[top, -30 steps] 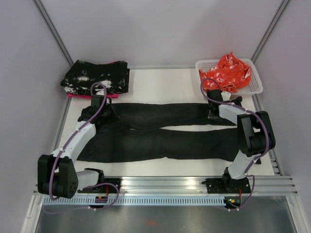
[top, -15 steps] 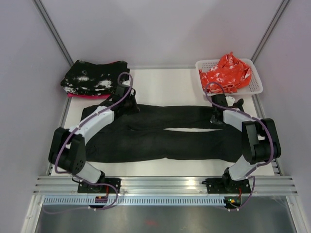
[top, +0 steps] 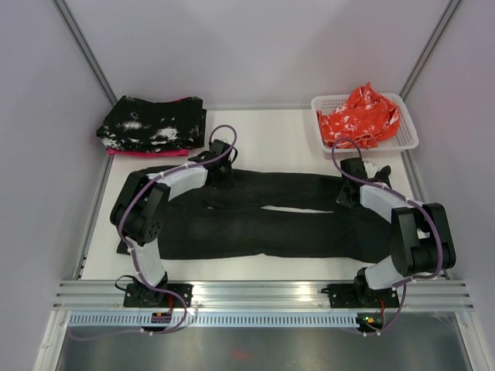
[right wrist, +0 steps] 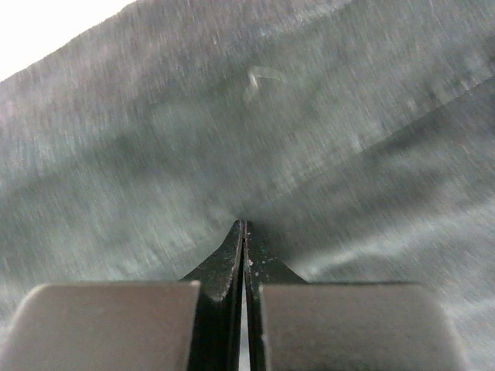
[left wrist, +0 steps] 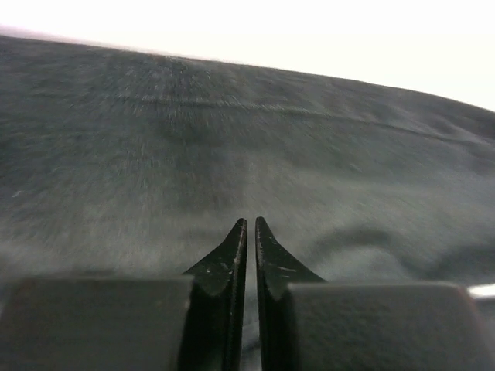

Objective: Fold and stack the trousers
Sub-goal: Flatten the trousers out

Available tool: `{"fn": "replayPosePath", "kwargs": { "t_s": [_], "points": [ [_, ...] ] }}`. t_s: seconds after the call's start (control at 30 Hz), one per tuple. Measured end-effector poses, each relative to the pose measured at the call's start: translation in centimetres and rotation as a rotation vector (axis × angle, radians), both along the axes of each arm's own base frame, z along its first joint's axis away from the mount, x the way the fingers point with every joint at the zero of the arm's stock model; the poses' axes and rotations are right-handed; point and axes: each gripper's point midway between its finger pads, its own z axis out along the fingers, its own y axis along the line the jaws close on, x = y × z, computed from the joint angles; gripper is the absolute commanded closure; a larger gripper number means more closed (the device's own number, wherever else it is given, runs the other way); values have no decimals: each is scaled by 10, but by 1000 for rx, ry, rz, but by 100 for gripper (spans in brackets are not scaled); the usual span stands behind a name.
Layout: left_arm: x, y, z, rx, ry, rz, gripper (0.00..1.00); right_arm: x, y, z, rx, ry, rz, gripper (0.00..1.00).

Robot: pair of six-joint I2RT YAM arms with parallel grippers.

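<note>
The black trousers (top: pixel 263 224) lie flat across the table, both legs running left to right with a narrow gap between them. My left gripper (top: pixel 224 171) rests on the far leg near its upper edge. In the left wrist view its tips (left wrist: pixel 247 222) stand a thin slit apart over blurred dark cloth (left wrist: pixel 232 131), with nothing between them. My right gripper (top: pixel 348 189) sits at the far leg's right end. Its tips (right wrist: pixel 244 224) are pressed together, down on the cloth (right wrist: pixel 232 131), which creases off to the upper right.
A folded black cloth speckled with white (top: pixel 151 127) lies on a pink one at the back left. At the back right, a white basket (top: pixel 406 135) holds crumpled orange-red cloth (top: pixel 360 116). Walls close in both sides, and a metal rail (top: pixel 263 297) runs along the front.
My left arm has swept from the waist end rightward along the far leg, folding back over itself. The right gripper has shifted slightly right and nearer. The trousers' left end has bunched a little.
</note>
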Motion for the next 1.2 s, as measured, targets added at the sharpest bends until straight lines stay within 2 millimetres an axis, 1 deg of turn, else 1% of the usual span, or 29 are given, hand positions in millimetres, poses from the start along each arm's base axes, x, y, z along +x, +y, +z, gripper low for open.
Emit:
{"fn": "replayPosePath", "kwargs": {
  "t_s": [0.07,0.1,0.13,0.2,0.3,0.37,0.4,0.47,0.53,0.63,0.7,0.83,0.9,0.97,1.03,1.1,1.17,1.2],
  "points": [
    [-2,0,-19,25,39,4,92,-7,-1,4,-5,26,13,99],
    [-3,1,-24,29,50,16,93,-10,-1,9,-10,29,21,98],
    [1,1,-22,23,39,22,93,-8,-1,17,-12,15,29,97],
    [2,2,-23,19,35,38,94,4,-1,38,-15,-50,43,97],
    [1,3,-24,12,31,46,94,30,0,70,-19,-166,50,97],
    [0,3,-24,6,25,49,94,46,0,81,-29,-211,47,98],
    [-2,4,-23,4,23,51,94,53,-1,82,-37,-220,44,98],
    [-8,7,-23,3,26,52,95,65,-2,72,-51,-207,40,99],
    [-17,12,-23,7,33,53,95,69,-2,50,-61,-159,39,100],
    [-29,18,-23,16,50,54,96,66,-3,16,-73,-74,43,100],
    [-38,23,-23,24,64,54,96,66,-5,2,-83,-46,39,100],
    [-53,32,-22,38,80,61,96,78,-9,4,-104,-69,25,100],
    [-60,38,-22,56,91,68,96,80,-13,4,-106,-72,11,99],
    [-65,42,-21,65,98,70,96,81,-19,6,-102,-74,-3,98],
    [-67,43,-18,66,96,70,97,83,-22,9,-86,-82,-11,93],
    [-67,43,-15,66,93,69,97,84,-25,19,-75,-106,-18,83],
    [-66,43,-14,70,91,64,97,87,-25,37,-70,-153,-13,70],
    [-66,44,-13,75,93,61,97,89,-25,50,-67,-187,-8,58]
  ]
}}
